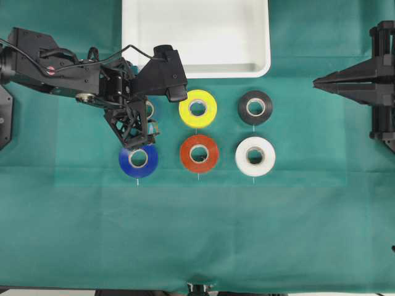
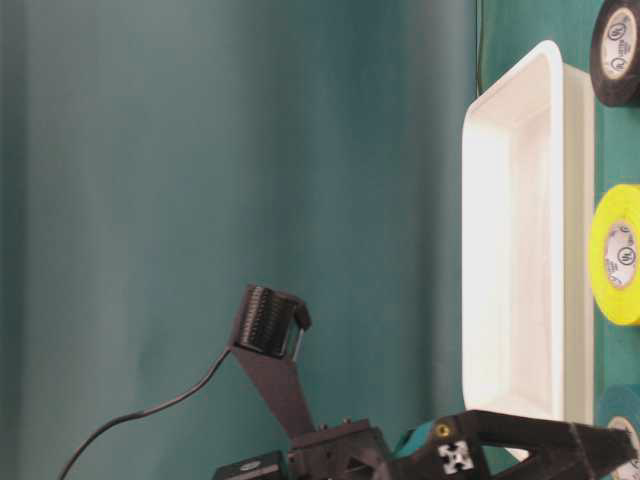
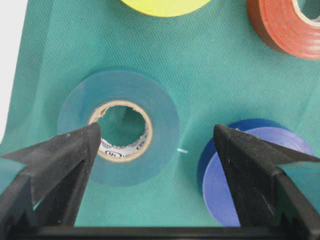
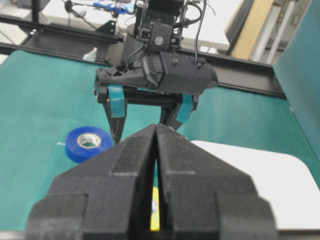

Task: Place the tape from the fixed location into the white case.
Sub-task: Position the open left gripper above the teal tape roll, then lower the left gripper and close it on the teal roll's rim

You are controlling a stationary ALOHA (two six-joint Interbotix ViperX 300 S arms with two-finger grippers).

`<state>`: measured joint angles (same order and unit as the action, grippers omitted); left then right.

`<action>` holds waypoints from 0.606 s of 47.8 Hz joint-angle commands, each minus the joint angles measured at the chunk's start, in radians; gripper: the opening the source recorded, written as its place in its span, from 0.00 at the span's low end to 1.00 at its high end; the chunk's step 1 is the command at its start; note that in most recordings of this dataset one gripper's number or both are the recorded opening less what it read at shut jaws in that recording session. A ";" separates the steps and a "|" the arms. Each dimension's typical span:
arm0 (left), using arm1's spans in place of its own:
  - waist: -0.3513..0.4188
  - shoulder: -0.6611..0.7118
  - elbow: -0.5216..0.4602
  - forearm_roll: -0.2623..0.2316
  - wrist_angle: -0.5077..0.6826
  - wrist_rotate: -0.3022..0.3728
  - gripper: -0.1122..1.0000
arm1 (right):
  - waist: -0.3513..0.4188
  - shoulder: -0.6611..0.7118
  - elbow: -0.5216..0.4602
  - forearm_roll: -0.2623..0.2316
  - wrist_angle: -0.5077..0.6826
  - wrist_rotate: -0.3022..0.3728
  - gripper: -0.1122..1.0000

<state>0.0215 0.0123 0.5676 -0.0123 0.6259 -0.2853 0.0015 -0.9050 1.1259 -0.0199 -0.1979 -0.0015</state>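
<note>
Tablecloth [image 1: 197,234]: left gripper [image 3: 157,150] straddles tape [image 3: 119,127].

In the overhead view the left arm's black claw [image 1: 137,132] covers nearly all of the teal roll of tape with a pale cardboard core [image 1: 150,110] at centre left. The large shallow white plastic case [image 1: 196,37] is cut off by the top edge. In the right wrist view, the shut right claw [image 4: 156,131] blocks the lower centre.
</note>
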 commanded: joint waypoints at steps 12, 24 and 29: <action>0.000 0.014 0.018 0.000 -0.061 -0.002 1.00 | -0.002 0.006 -0.028 0.000 0.002 0.002 0.10; 0.000 0.035 0.018 0.000 -0.083 -0.005 1.00 | -0.002 0.006 -0.028 0.000 0.002 0.002 0.10; 0.000 0.054 0.020 0.000 -0.087 -0.006 1.00 | -0.002 0.006 -0.028 0.000 0.002 0.002 0.10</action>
<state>0.0230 0.0690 0.5967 -0.0123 0.5461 -0.2899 0.0015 -0.9050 1.1259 -0.0199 -0.1917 -0.0015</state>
